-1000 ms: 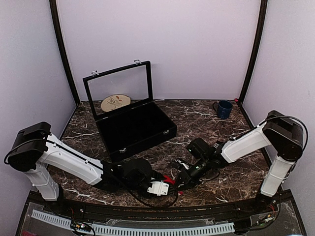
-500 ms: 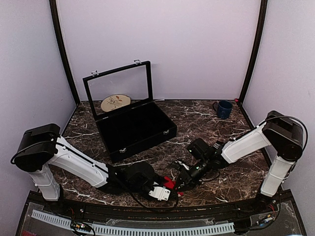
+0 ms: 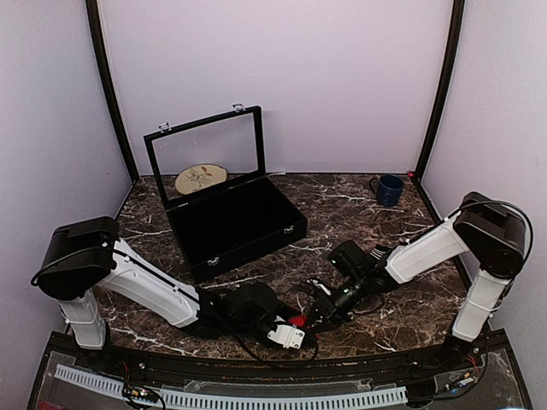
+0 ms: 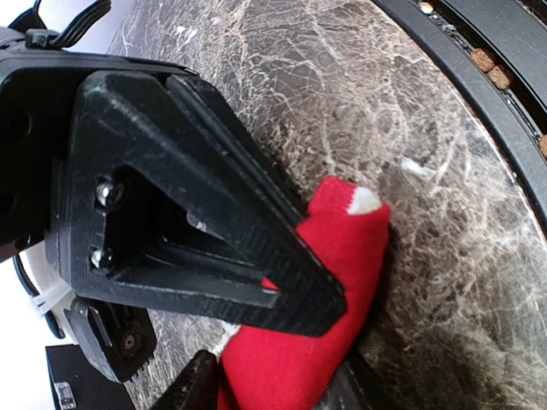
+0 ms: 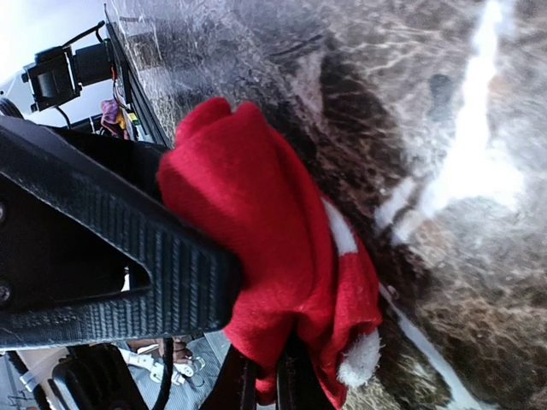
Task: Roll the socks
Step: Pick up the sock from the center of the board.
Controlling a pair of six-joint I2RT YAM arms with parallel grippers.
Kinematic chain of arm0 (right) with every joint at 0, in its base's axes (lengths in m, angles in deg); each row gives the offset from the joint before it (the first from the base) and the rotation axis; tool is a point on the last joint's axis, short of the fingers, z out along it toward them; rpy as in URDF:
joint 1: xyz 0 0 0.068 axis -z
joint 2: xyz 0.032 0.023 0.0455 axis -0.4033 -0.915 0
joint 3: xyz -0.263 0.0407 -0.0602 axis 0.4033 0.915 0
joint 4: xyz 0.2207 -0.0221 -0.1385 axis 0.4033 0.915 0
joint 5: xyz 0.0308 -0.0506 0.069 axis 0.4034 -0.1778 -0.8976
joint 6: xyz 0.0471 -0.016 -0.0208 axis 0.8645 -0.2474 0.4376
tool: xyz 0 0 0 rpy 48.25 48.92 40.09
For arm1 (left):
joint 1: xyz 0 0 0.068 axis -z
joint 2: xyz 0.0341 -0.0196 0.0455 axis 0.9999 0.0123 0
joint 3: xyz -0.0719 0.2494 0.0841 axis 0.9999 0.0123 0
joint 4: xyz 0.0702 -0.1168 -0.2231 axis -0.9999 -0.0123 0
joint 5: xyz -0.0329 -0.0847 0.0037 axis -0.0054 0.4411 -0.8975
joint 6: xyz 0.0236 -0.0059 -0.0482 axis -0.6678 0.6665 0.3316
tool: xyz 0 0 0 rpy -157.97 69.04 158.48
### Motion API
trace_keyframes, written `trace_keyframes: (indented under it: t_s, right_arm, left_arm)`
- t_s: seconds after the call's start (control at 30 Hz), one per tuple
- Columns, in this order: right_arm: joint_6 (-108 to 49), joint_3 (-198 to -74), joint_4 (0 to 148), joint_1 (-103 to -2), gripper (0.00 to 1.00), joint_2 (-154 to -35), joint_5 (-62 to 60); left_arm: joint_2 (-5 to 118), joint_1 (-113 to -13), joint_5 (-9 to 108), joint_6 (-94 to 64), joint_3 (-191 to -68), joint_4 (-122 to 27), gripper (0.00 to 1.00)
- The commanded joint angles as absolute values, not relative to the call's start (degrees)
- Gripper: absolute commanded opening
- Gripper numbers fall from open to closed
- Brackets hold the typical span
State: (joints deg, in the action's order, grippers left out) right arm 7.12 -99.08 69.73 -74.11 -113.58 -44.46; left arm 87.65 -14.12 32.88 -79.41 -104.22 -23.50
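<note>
Mostly hidden, the red sock (image 5: 273,222) sits pinched by left gripper (image 4: 273,350) and right gripper (image 5: 244,342)

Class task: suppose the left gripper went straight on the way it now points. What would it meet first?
The red sock, already lying between its fingers. Past that, in the top view the left gripper points at the right gripper, pinched on the same sock; depth there is unclear.

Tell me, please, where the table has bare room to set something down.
Bare marble: between the black case and the blue mug, and in the front right corner beside the right arm. Crowded: front centre, where the left end effector and right end effector meet on the red sock.
</note>
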Motion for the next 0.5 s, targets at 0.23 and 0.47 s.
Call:
trace_keyframes:
  t_s: [0.23, 0.47]
  right_arm:
    - [6.9, -97.9, 67.6, -72.6, 0.00, -114.4, -47.5]
    - [6.7, -98.0, 67.5, -72.3, 0.00, -114.8, -48.2]
  left_arm:
    - [90.4, -13.8, 37.1, -79.1, -107.2, -31.6, 0.39]
    - [92.1, -14.0, 42.3, -79.0, -110.0, -39.1, 0.31]
